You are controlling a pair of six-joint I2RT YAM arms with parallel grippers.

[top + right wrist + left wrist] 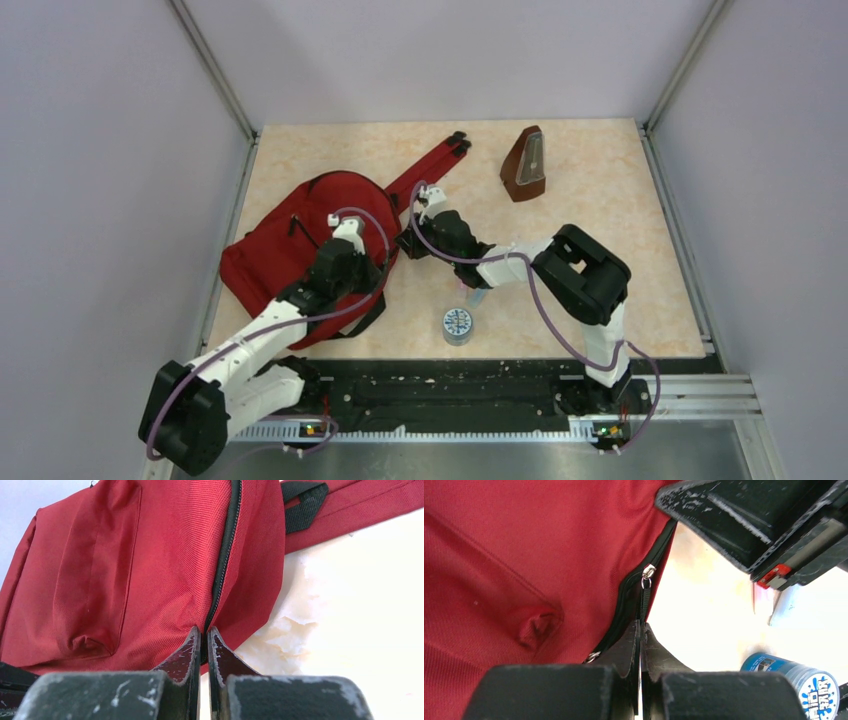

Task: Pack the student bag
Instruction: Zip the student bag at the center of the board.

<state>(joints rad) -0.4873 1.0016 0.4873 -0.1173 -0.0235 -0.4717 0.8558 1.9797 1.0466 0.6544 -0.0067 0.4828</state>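
As left hand (pixel 640 628), right hand (pixel 204 631) pinch student bag (pixel 265 265) edge, tin (pixel 458 326) near.

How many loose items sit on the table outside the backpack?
At least 4: a brown metronome far back, a round blue tin near the front edge. Two pale things under the right arm are the others.

From the top camera I am seeing the student bag (pixel 285 250) lying on the bench (pixel 620 240) at 9 o'clock of centre, its straps (pixel 432 165) running out toward 1 o'clock. A metronome (pixel 523 165) is standing at 1 o'clock, well apart from the bag. A canister (pixel 457 326) is sitting at 6 o'clock, near the front edge. At the bag's 3 o'clock edge my left hand (pixel 640 630) is pinching the zip pull (pixel 644 600), and my right hand (pixel 204 632), just behind it, is nipping the bag's zip seam.
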